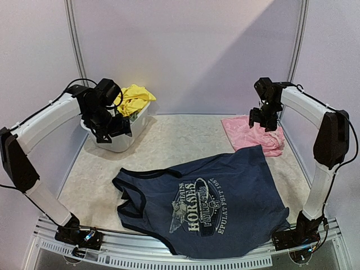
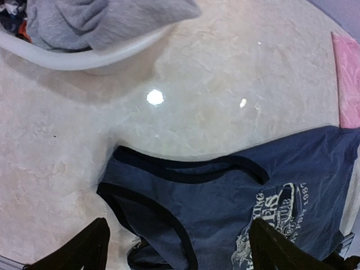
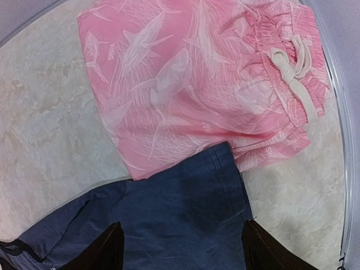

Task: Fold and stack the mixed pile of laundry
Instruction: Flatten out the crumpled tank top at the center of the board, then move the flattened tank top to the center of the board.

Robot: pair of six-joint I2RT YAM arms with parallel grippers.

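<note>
The navy tank top (image 1: 208,208) lies spread flat on the table (image 1: 169,146), near its front edge and between the bases of the two arms. Its print with white lettering faces up. The neck and the arm openings, edged with a darker band, point to the left, and the hem points to the right. The far right corner of the hem lies over the near edge of the pink piece (image 3: 185,84).

The pink piece is at the far right of the table. It looks folded, has a pale pattern of sharks, and a white drawstring (image 3: 289,62) shows at its waist.

At the far left stands a white tub (image 1: 121,140). A yellow piece (image 1: 134,98) hangs over its far rim, and a grey piece (image 2: 101,19) lies inside it.

The left hand (image 1: 112,132) hangs in the air just in front of the tub, above the table. Its fingers (image 2: 84,250) stand wide apart and hold nothing. Below them are the neck of the tank top and bare table.

The right hand (image 1: 264,121) hangs in the air above the pink piece, where the tank top meets it. Its fingers are also wide apart, and it does not touch any cloth.
</note>
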